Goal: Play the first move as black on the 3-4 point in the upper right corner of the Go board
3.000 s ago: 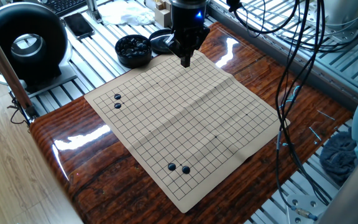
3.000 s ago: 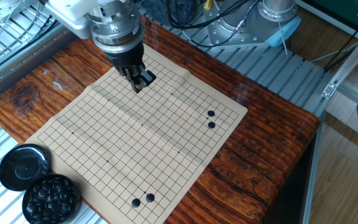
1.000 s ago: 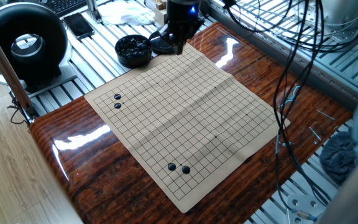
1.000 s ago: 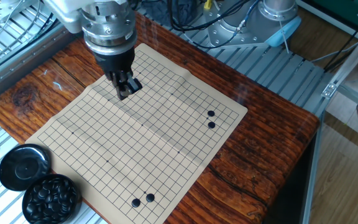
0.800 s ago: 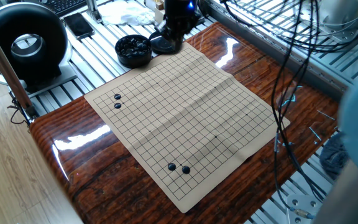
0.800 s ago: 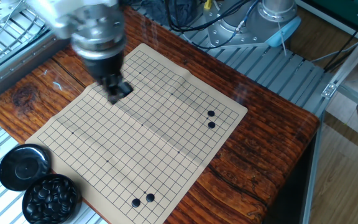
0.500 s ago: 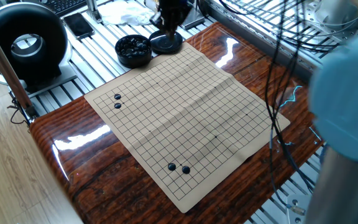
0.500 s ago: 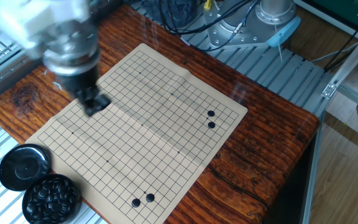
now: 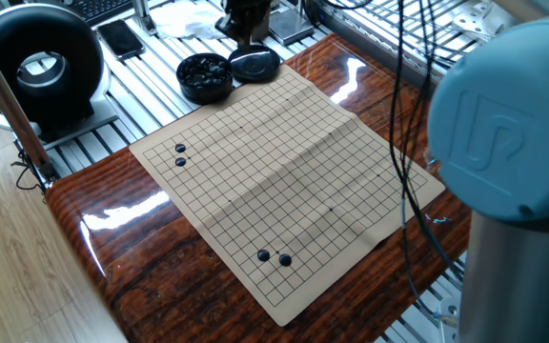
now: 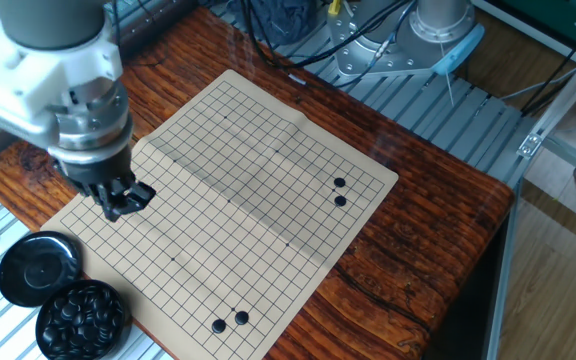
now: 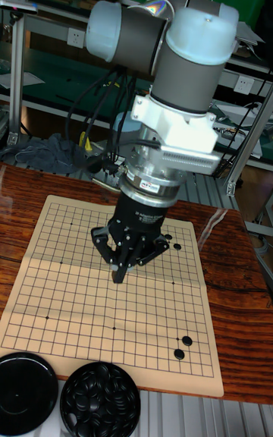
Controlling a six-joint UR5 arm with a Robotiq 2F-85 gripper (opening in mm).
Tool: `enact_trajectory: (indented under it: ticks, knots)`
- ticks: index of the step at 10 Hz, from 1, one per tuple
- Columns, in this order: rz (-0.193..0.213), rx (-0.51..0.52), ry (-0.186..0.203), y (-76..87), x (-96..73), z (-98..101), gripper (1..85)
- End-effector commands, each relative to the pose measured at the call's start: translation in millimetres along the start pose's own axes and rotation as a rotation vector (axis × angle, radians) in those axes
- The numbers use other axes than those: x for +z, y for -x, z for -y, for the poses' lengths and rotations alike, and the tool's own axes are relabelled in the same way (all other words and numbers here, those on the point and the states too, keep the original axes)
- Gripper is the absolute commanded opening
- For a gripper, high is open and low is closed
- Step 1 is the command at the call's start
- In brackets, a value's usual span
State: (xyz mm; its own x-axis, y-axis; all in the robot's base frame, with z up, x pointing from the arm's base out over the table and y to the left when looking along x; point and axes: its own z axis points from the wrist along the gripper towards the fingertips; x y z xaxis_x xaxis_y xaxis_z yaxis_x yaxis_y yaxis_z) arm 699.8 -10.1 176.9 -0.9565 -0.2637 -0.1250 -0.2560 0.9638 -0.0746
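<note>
While the gripper (image 10: 120, 203) hangs over the board (image 10: 268, 140) near its bowl-side corner | jaws pressed together, empty | stones in the bowl (image 10: 81, 318) beside the table's edge, just beyond the jaws

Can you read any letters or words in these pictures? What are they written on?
"UR": raised logo on the arm's blue joint cap.
Sticker on the arm's wrist: too small to read.
"Adaptive Gripper": white print on the gripper's black body.
</note>
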Motion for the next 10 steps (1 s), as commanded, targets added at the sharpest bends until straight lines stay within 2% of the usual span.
enact_trajectory:
  ticks: [1,3,6,7,8,10]
  knots:
    - [-0.046,-0.094,0.013,-5.4,1.7,-3.3,1.3]
    - [-0.045,-0.047,0.009,-5.1,1.8,-2.5,1.3]
    - [-0.009,-0.013,0.055,4.0,1.6,-14.8,2.3]
    - [-0.014,-0.02,0.05,-0.2,3.1,-16.6,2.7]
    - [-0.034,-0.039,0.05,-6.1,3.4,-23.8,2.7]
    - [0.001,-0.236,0.022,13.4,10.7,-17.3,4.0]
